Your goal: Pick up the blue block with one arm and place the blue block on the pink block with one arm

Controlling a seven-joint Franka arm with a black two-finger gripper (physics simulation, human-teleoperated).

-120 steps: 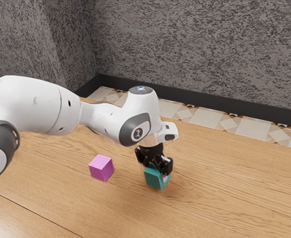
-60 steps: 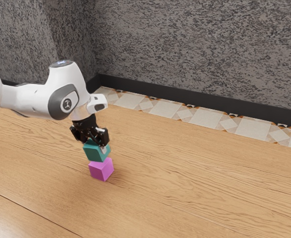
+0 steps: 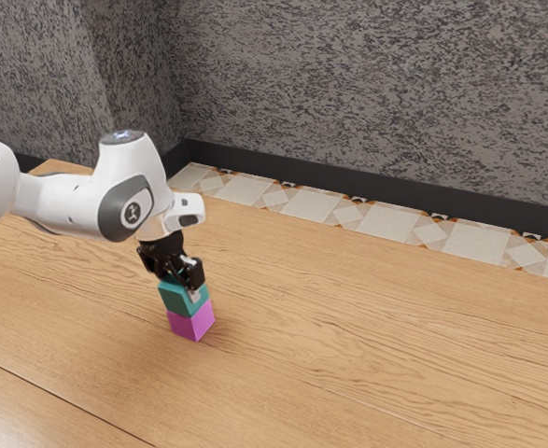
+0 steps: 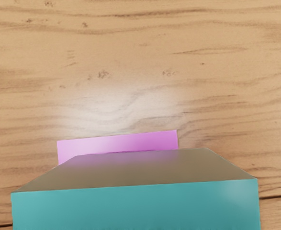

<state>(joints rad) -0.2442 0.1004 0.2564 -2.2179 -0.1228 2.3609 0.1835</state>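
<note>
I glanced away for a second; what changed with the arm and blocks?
The gripper, shut on the blue block, carried it toward the exterior view's left and lowered it onto the pink block. The pink block stayed put on the table.

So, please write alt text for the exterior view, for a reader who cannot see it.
The black gripper of a white arm holds a blue block set on top of a pink block on a wooden table. The arm comes in from the exterior view's left; a speckled grey wall stands behind.
</note>
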